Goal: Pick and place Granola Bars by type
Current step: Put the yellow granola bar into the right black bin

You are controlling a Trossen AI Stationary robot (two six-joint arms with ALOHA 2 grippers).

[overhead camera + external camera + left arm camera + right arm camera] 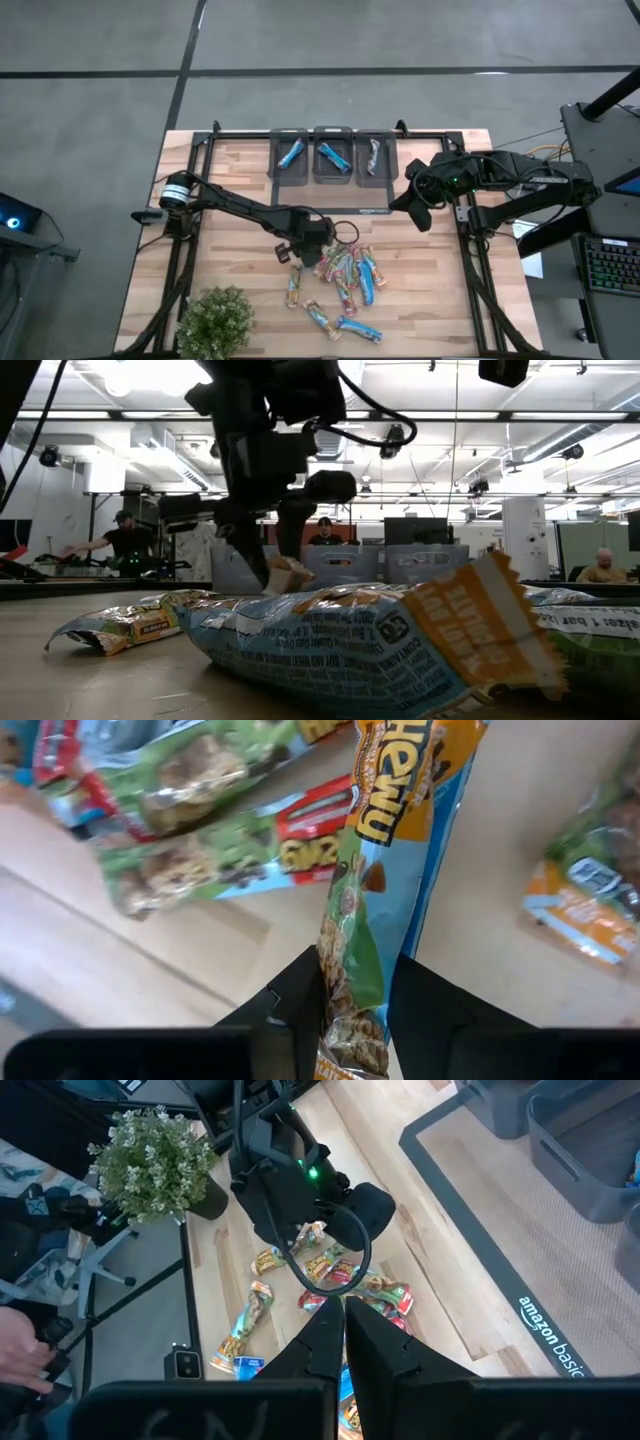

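Sorting has barely begun: your left pincer (303, 240) pinches one bar (352, 935) at the pile's (340, 280) left edge, low over the tabletop (230, 170). About a dozen bars are left there. Each of the three bins (333, 156) holds just one bar. Your right pincer (392, 207), pressed together, waits beside the bins.

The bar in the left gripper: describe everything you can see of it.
The granola bar is slim, in a shiny wrapper of light blue and green with an orange end printed "Chewy" and pictures of oats and chocolate chips. The left gripper has its two dark fingers closed on one end. It sits at the edge of the pile of bars, over the wooden table.
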